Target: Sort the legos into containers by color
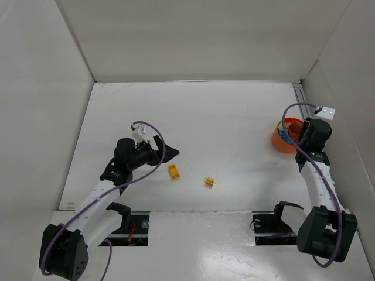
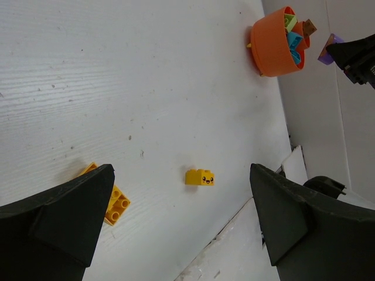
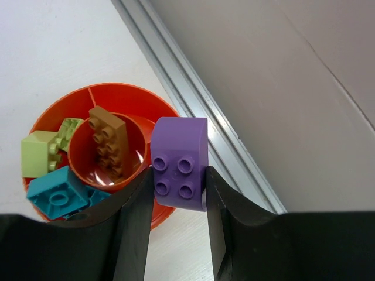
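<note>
one purple brick point(image 3: 179, 163), pinched in the right gripper point(image 3: 179, 177), goes unseen overhead.

A white table point(image 1: 234, 117) carries an orange bowl point(image 1: 280, 141), which stands at its right edge. Two yellow pieces lie well left of the bowl and nearer the front: a faced brick point(image 1: 210, 182) and, farther from the bowl, a studded brick point(image 1: 174, 171).
</note>
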`<control>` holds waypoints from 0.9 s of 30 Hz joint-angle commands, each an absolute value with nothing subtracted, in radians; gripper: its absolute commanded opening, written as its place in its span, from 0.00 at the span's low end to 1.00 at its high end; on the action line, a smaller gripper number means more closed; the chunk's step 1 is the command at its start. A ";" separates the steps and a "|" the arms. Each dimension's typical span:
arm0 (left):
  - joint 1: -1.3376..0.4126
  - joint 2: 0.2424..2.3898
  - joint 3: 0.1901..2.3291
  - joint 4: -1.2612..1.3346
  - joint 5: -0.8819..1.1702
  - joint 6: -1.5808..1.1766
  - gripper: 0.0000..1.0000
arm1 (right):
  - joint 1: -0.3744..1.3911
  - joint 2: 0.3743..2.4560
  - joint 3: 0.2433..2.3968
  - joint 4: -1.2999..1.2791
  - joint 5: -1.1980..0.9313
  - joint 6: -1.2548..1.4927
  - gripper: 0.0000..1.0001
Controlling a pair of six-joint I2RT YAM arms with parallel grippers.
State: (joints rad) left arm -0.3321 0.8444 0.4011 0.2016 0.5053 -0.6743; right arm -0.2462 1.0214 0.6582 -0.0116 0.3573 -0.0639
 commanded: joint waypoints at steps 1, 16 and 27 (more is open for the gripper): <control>-0.336 0.839 0.454 0.261 0.526 -0.646 1.00 | -0.293 1.003 0.626 0.116 0.273 -0.080 0.14; -0.336 0.808 0.436 0.252 0.497 -0.646 1.00 | -0.390 1.086 0.572 0.273 0.023 -0.069 0.14; -0.336 0.838 0.445 0.252 0.497 -0.637 1.00 | -0.390 1.049 0.512 0.293 0.058 -0.046 0.19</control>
